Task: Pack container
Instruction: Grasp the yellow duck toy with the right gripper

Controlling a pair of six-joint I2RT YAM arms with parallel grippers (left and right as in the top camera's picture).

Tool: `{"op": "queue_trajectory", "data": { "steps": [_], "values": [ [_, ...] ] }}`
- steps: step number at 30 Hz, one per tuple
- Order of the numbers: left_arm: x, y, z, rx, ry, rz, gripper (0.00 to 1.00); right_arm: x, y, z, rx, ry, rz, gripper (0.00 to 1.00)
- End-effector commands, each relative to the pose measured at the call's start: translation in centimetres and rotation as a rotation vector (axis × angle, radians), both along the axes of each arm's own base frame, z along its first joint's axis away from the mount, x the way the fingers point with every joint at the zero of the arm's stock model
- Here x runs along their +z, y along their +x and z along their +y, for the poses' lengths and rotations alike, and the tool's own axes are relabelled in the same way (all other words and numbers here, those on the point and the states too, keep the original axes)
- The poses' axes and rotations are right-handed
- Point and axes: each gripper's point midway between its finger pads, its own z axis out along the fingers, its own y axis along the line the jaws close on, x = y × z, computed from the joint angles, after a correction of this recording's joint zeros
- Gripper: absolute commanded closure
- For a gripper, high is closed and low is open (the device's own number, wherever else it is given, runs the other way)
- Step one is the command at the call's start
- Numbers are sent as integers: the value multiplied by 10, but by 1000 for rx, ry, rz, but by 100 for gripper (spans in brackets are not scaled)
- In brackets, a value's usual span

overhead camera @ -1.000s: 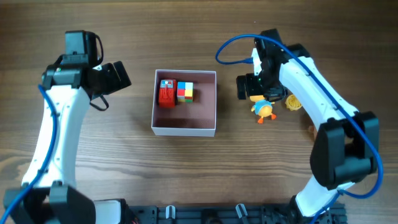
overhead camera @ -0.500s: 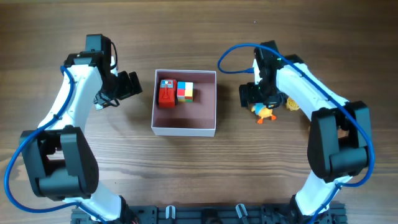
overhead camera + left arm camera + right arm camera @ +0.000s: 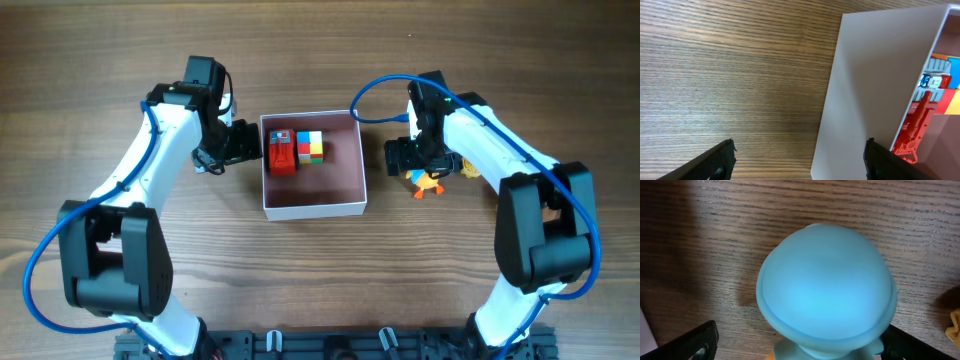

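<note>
White container (image 3: 313,211) wall stands beside left gripper (image 3: 800,159); right gripper (image 3: 800,344) straddles blue toy (image 3: 825,285)

Dark brown wood-grain worktop (image 3: 300,290), even light, soft shadows, black rail (image 3: 330,345) along the near edge

This looked like a robotics lab bench. A wood-grain table (image 3: 100,60) carried a white left arm (image 3: 150,165) and right arm (image 3: 495,135) trailing blue cables (image 3: 380,81), with a black mounting rail (image 3: 330,345) along its edge. Between the arms sat a container (image 3: 315,210) holding toy blocks (image 3: 310,147).
</note>
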Motion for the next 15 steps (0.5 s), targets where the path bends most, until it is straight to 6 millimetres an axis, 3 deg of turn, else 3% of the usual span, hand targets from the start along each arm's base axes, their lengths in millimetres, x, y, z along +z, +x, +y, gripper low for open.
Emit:
{"op": "queue_trajectory", "data": {
  "steps": [1, 4, 5, 6, 7, 10, 13, 15],
  "values": [
    [-2, 0, -8, -23, -24, 8, 16, -7, -5, -3, -1, -13, 25, 1],
    [-3, 4, -4, -19, 1, -10, 11, -7, -6, -4, 1, -14, 29, 1],
    [-4, 6, 3, -14, 40, -21, 9, -7, -6, -4, 1, -14, 30, 6],
    [-4, 8, 7, -11, 66, -28, 6, -7, -6, -4, 0, -14, 29, 22],
    [-4, 9, 11, -8, 88, -32, 5, -7, -6, -4, 1, -13, 29, 32],
    [-4, 10, 15, -5, 113, -36, 4, -7, -6, -4, 1, -14, 29, 34],
    [-4, 10, 15, -4, 112, -39, 4, -7, -6, -4, 1, -13, 29, 51],
    [-4, 10, 15, -4, 112, -39, 6, -7, -6, -4, 0, -14, 29, 82]
  ]
}}
